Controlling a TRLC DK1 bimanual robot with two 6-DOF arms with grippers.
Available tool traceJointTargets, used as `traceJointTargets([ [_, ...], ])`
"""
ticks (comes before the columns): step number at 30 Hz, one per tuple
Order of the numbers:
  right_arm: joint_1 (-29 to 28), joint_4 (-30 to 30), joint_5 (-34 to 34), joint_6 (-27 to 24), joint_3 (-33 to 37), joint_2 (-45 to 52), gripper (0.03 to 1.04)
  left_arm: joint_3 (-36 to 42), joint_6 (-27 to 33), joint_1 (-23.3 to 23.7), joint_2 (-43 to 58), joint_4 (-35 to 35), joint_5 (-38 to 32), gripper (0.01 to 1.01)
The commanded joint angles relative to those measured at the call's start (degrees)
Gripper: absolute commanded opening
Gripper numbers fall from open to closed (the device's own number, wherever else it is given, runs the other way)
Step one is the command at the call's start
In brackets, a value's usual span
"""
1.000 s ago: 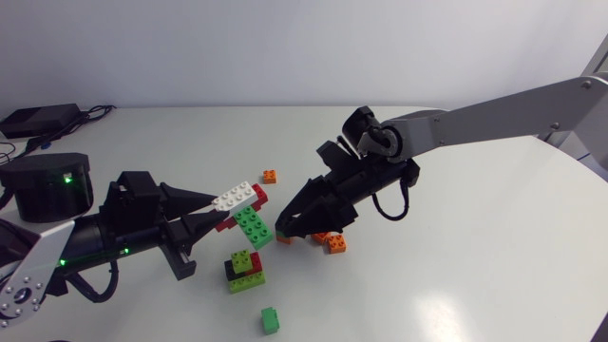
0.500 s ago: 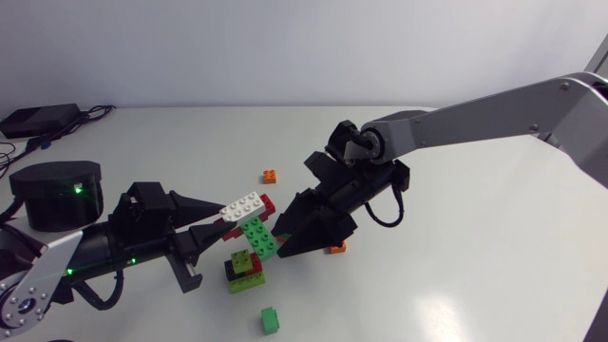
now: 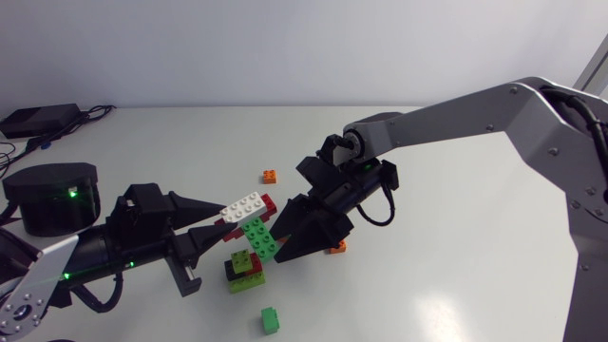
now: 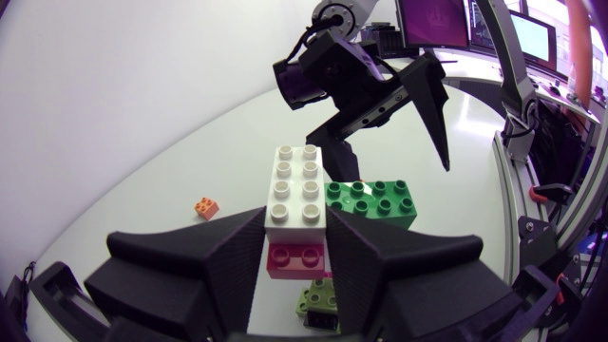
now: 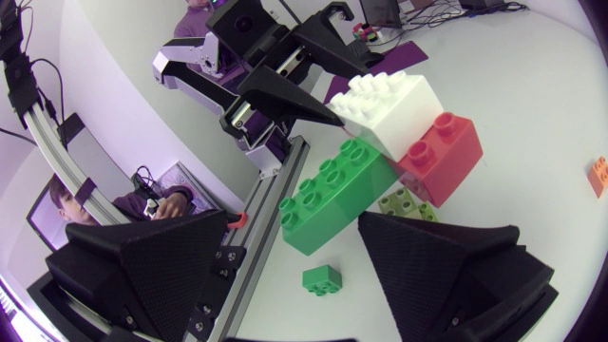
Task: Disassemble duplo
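Note:
My left gripper (image 3: 228,220) is shut on a small Duplo assembly held above the table. Its fingers (image 4: 218,256) clamp a white brick (image 4: 296,187) stacked on a red brick (image 4: 296,258). A green brick (image 3: 258,236) hangs from the assembly's far side, beyond the left fingertips. My right gripper (image 3: 278,245) stands open at that green brick (image 5: 332,195), one wide finger on each side and neither touching it. Below on the table sits a second small stack (image 3: 245,271) of lime, black and red bricks.
A small green brick (image 3: 271,320) lies near the front edge. One orange brick (image 3: 270,176) sits farther back, another (image 3: 337,247) is half hidden by my right gripper. A black box (image 3: 38,119) with cables rests at the far left.
My right arm has swung left and brought its open gripper up to the green brick. The left gripper has shifted the held assembly slightly right.

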Motion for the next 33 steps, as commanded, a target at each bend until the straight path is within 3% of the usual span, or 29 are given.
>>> traceJointTargets([
  [1,0.57,-1.44,-0.66,-2.04,1.11,1.47,0.99,-1.24,0.67,-0.66,-0.60,1.08,-0.09,0.030],
  [11,1.44,-2.49,-0.66,-1.16,2.87,3.32,0.96,-1.50,0.84,-1.72,-0.60,1.69,-0.35,0.030],
  [17,1.62,-2.58,-0.66,-0.81,3.31,3.58,0.96,-2.38,0.67,-3.56,-0.24,5.21,-4.66,0.030],
  [25,1.71,-2.67,-0.57,-0.29,3.84,3.85,0.90,-2.56,0.14,-4.09,-0.68,5.82,-5.36,0.031],
  [29,1.80,-2.67,-0.57,0.07,3.92,3.85,0.74,-2.38,-1.62,-3.83,-1.74,5.82,-5.36,0.031],
  [33,1.71,-2.58,-0.57,0.86,4.54,4.02,0.46,-2.30,-2.41,-3.56,-2.53,5.21,-4.31,0.031],
])
